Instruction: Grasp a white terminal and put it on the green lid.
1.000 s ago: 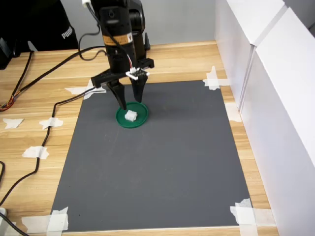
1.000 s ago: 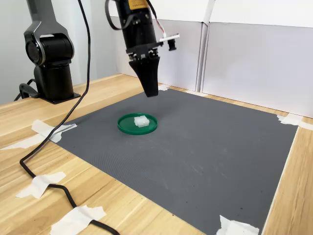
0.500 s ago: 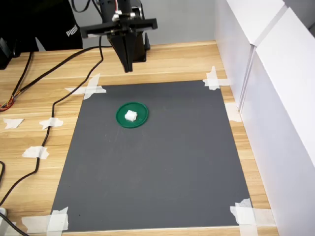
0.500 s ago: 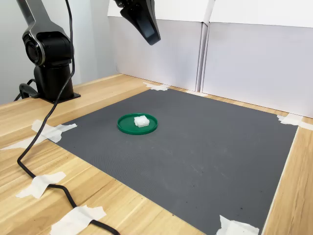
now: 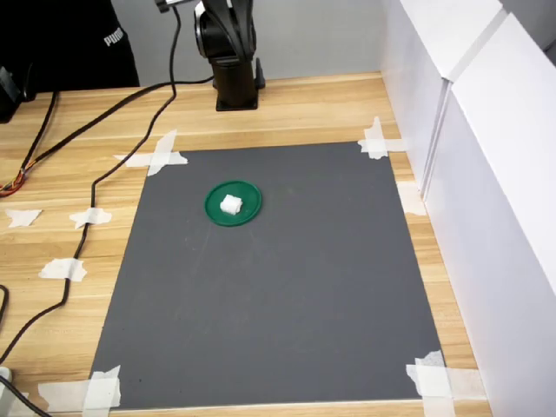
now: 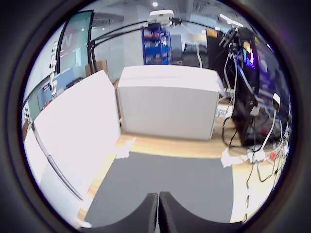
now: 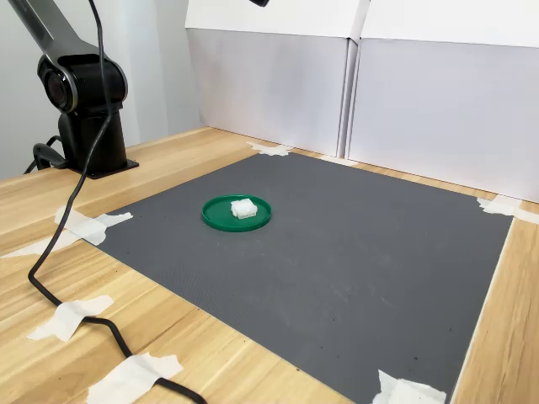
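- White terminal (image 5: 230, 204) sits on the green lid (image 5: 248, 211), a bit off-centre, fully inside the rim in both exterior views. Nothing touching it.
- Lid lies flat on the grey mat (image 5: 287, 295), toward the end nearer the arm base (image 5: 234, 87).
- Gripper (image 6: 158, 213): only clearly visible in the wrist view. The two dark fingertips (image 6: 146, 216) are pressed together with just a hairline seam between them, nothing held.
- Gripper is hard to make out near the top of the first exterior view; in the second exterior view only a dark sliver shows at the top edge, too little to read. So it's high above the mat, well clear of the lid.
- Wrist view looks out over the mat toward the white panels (image 6: 167, 102); lid and terminal are not in that picture.
- Judgement: placement looks done. Terminal is released and resting where the task wants it.
- Left: nothing on the object side as far as I can see, maybe just parking the arm.
- Risk: low. Terminal looks stable, not near the lid edge.
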You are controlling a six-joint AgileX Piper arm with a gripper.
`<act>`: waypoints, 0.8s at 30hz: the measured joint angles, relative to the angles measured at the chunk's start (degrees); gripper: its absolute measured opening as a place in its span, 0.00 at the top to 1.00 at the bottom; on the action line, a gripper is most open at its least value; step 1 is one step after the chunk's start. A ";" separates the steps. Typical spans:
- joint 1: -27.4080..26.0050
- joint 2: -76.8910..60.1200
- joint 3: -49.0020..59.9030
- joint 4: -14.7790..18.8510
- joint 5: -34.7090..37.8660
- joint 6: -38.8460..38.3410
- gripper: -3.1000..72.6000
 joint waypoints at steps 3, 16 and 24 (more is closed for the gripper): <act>0.00 -5.58 7.77 -1.04 -5.91 -1.41 0.98; 0.00 -25.37 27.37 -2.81 -4.44 -1.74 0.98; -3.56 -32.98 31.73 -2.85 -4.09 -0.76 0.98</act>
